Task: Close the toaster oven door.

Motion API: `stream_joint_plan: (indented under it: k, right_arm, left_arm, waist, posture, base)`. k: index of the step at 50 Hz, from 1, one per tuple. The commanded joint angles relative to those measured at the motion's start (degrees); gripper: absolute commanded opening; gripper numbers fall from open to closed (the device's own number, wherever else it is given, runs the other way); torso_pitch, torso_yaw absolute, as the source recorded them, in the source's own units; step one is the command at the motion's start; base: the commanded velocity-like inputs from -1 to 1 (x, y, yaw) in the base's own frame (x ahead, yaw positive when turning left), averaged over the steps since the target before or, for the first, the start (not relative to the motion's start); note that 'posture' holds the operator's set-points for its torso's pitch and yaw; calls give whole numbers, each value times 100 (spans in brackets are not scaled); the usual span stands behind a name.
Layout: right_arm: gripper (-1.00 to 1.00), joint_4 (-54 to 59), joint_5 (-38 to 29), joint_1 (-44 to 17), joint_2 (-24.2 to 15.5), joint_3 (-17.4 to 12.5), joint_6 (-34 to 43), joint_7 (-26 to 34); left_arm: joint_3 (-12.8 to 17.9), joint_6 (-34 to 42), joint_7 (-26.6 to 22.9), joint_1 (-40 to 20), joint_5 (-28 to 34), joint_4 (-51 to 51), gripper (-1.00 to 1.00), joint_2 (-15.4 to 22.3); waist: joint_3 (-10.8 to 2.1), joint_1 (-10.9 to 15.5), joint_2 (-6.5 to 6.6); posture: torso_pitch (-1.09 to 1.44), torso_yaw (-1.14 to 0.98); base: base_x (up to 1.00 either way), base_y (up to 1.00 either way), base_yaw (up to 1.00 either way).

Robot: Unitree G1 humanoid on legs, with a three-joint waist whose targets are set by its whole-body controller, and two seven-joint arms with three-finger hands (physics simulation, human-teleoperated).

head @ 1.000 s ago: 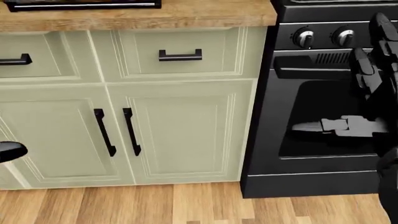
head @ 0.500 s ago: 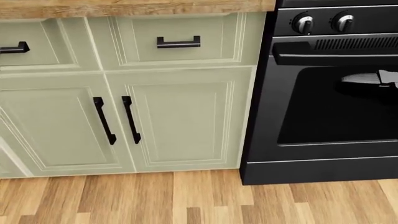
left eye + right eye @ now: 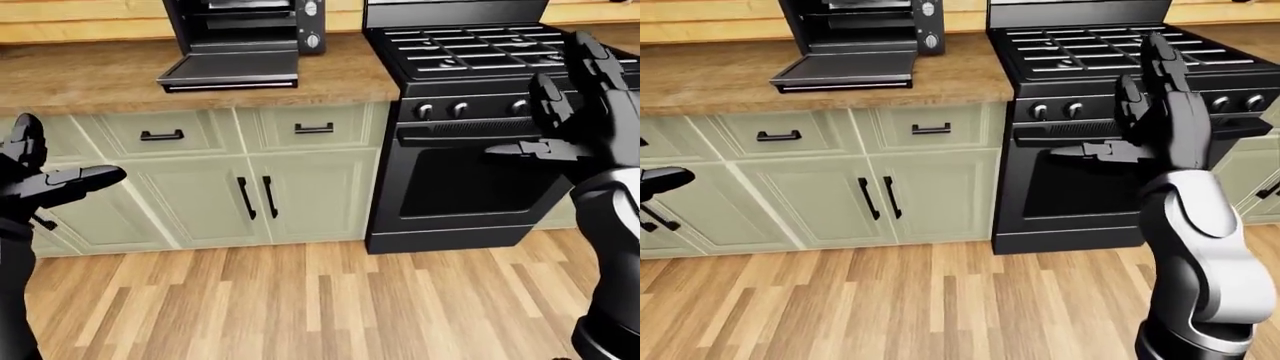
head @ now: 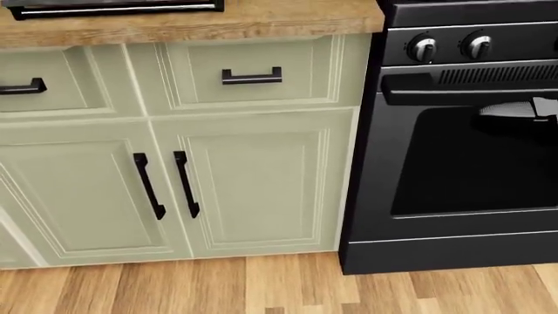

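A wooden countertop is running across the upper part of the left-eye view, sitting on pale green cabinets. Two drawers with black bar handles are lining up under it, above doors with upright black handles. A black gas stove is standing right of the cabinets, touching them, showing grates on top, round knobs and a dark oven window. Light wood plank flooring is filling the bottom. A wood-panelled wall is showing above the countertop.
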Motion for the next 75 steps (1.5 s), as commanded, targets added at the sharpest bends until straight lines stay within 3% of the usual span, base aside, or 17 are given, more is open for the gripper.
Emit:
stream_joint_plan:
  k: [1,9,13,16,21,29,30,34,39,43,57,58,61,65,70,72,75]
  right_arm:
    - [100,-169,38,-153,-89,-54,-119,-2]
    - [100,-262,110,-158,-134,-86,-41,-29]
    - [100,-287,127,-160,-136,-83,-13,-41]
    - [100,-304,133,-167,-137,-74,4,-47]
    - [100,-312,106,-161,-138,-62,-17,-22]
    - [100,-309,117,-190,-140,-59,0,-28]
    - [100,-313,132,-206,-142,-64,19,-35]
    - [100,-315,157,-212,-139,-75,49,-65]
    - [100,-337,210,-191,-135,-84,48,-90]
    - [100,-332,222,-211,-158,-71,34,-96]
    - [100,-366,235,-196,-183,-83,67,-98]
    - [100,-375,232,-181,-176,-87,69,-95]
    - [100,-376,228,-194,-164,-74,71,-89]
    - [100,-350,231,-206,-177,-99,68,-75]
    - [100,-319,231,-238,-189,-85,52,-82]
    - [100,-326,253,-266,-203,-90,79,-99]
    - [100,-342,276,-283,-215,-90,103,-116]
  left_arm:
    - [71,-134,9,-120,-17,-151,100,123]
    - [83,-98,25,-133,-50,-143,100,147]
    - [113,8,90,-155,-141,-161,100,164]
    - [114,56,120,-152,-198,-181,100,186]
    - [109,66,126,-139,-198,-198,100,197]
    - [108,99,143,-157,-205,-196,100,211]
    - [105,84,138,-157,-193,-186,100,215]
    - [119,90,145,-157,-195,-176,100,223]
    - [130,109,152,-144,-191,-201,100,221]
    - [122,113,138,-135,-180,-223,100,217]
    - [140,126,75,-163,-160,-270,100,263]
    - [134,113,58,-155,-148,-281,100,267]
    - [158,145,51,-159,-159,-323,100,278]
    - [154,140,49,-163,-151,-318,100,274]
    - [146,159,56,-178,-156,-331,100,278]
    - [143,173,61,-183,-159,-348,100,281]
    - [142,184,66,-196,-162,-343,100,287]
  waist:
    - [-83,-2,16]
    - [1,-18,-122]
    - [-46,-32,-5]
    - [-63,-54,319]
    - [-43,9,200]
    - [-29,98,-364]
    - [-46,45,-195]
    - [-98,-3,-345]
    - [10,-47,-141]
    - [-150,-89,469]
    - [-65,67,-443]
    - [-33,32,-241]
    - [-91,-7,-353]
    - [-34,-42,-185]
    - [-207,-85,453]
    - [-14,-18,371]
    - [-65,15,170]
  posture:
    - [0,0]
    - [0,0]
    - [0,0]
    - [0,0]
    - [0,0]
    - [0,0]
    - [0,0]
    - [0,0]
    - [0,0]
    - [0,0]
    - [0,0]
    - [0,0]
    - [0,0]
    - [0,0]
    - [0,0]
    - [0,0]
    - [0,0]
  base:
    - [10,10,0]
    - [15,12,0]
    - [17,13,0]
    - [16,15,0]
    - [17,24,0]
    - [17,27,0]
    - [18,27,0]
    - [16,29,0]
    - [17,35,0]
    - [17,36,0]
    - [17,35,0]
    - [17,33,0]
    - [16,34,0]
    - [17,33,0]
    - [16,34,0]
    - [16,33,0]
    - [16,33,0]
